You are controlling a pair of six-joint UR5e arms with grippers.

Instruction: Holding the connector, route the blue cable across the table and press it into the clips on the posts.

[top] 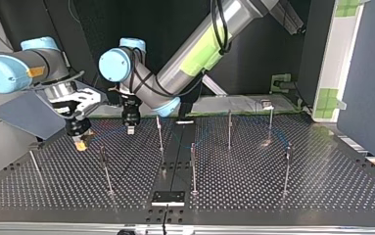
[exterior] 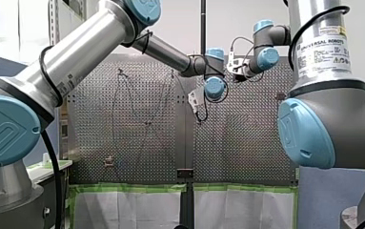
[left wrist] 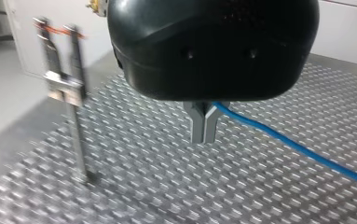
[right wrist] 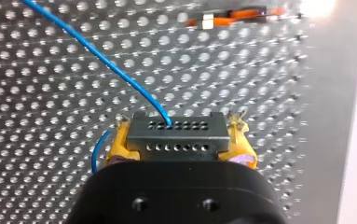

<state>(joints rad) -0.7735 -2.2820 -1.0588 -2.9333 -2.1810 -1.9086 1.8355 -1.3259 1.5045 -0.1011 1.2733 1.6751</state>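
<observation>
The connector (right wrist: 176,133) is held fast between the yellow pads (right wrist: 119,148) of my right gripper (right wrist: 181,148), low over the table (top: 322,186) at the top view's left. From it the cable (right wrist: 97,56) is run to my left gripper (left wrist: 204,139), whose metal fingers (left wrist: 196,122) are closed on it. A post (left wrist: 76,126) stands beside that gripper, opposite the trailing cable, so my left arm is judged nearer. The connector hold is shown only in the right wrist view.
</observation>
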